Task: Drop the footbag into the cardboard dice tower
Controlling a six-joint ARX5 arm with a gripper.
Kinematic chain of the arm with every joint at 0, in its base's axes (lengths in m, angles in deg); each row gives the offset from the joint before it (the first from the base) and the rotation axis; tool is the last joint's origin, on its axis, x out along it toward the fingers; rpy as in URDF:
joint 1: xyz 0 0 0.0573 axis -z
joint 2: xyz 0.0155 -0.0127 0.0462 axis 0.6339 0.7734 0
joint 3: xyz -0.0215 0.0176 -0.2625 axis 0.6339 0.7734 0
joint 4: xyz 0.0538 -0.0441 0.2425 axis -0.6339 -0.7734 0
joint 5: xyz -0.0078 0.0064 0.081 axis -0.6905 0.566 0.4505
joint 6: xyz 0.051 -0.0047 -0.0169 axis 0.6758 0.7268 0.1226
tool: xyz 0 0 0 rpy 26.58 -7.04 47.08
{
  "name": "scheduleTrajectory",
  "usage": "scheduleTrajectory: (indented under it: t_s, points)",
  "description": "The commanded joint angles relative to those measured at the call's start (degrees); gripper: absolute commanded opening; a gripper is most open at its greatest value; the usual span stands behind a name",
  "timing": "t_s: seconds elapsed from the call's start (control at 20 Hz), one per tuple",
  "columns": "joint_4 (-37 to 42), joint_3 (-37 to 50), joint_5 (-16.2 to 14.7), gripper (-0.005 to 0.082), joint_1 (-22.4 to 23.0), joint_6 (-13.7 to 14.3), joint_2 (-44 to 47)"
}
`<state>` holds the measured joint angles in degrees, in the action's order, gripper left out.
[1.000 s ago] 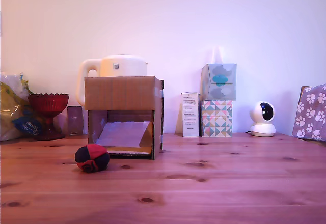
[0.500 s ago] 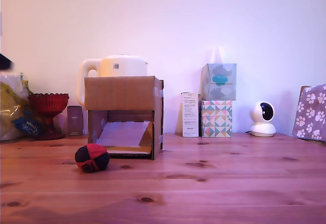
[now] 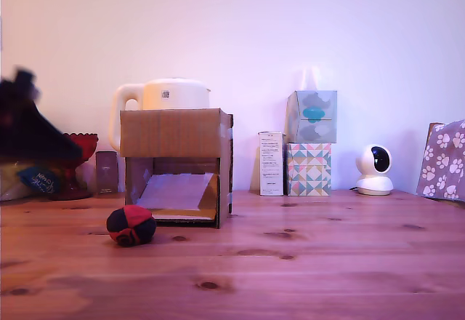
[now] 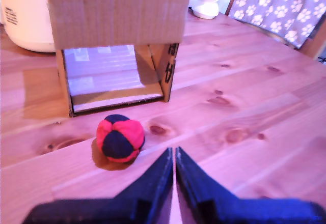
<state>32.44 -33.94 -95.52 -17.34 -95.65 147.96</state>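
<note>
The footbag (image 3: 131, 225), a small red and dark-panelled ball, lies on the wooden table just in front of the cardboard dice tower (image 3: 176, 132), near its left corner in the exterior view. In the wrist view the footbag (image 4: 120, 138) rests short of the tower's lower opening (image 4: 112, 76), where a pale slanted ramp shows. My gripper (image 4: 174, 152) is shut, its two dark fingers pressed together with nothing between them, close to the footbag and apart from it. In the exterior view the arm (image 3: 33, 134) is a dark blur at the left edge.
A white kettle (image 3: 161, 96) stands behind the tower. A red glass bowl (image 3: 80, 153) and bags sit at the exterior view's left. Stacked tissue boxes (image 3: 310, 142), a white carton (image 3: 271, 163), a small white camera (image 3: 375, 169) and a paw-print cloth (image 3: 443, 160) line the back right.
The arm has come into the exterior view from the left edge, now a large dark blur in front of the red bowl. The footbag and tower have not moved.
</note>
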Motion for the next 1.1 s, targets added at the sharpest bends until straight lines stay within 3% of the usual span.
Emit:
scheduleTrajectory:
  t_s: [0.0, 0.05, 0.15, 0.2, 0.45, 0.6, 0.9, 0.95, 1.05]
  points:
    - [2.9, -1.6, 0.1, -0.0021, 0.1, 0.5, 3.4]
    - [3.3, -2.7, 0.1, 0.0056, 0.1, 0.5, 5.6]
    - [3.2, -5.7, 0.0, 0.0564, 0.1, 0.5, 9.9]
    - [3.1, -7.1, 0.4, 0.0777, 0.1, 0.6, 12.0]
    - [2.6, -14.3, 2.2, 0.075, 0.1, 3.3, 22.4]
    - [-2.7, -19.8, 3.4, 0.075, 0.0, 5.0, 29.0]
    - [-7.8, -26.8, 5.6, 0.0721, 0.0, 5.1, 38.1]
    - [-8.5, -27.2, 6.1, 0.0655, 0.0, 5.1, 38.4]
    - [-9.0, -27.4, 6.4, 0.0374, 0.0, 5.2, 38.4]
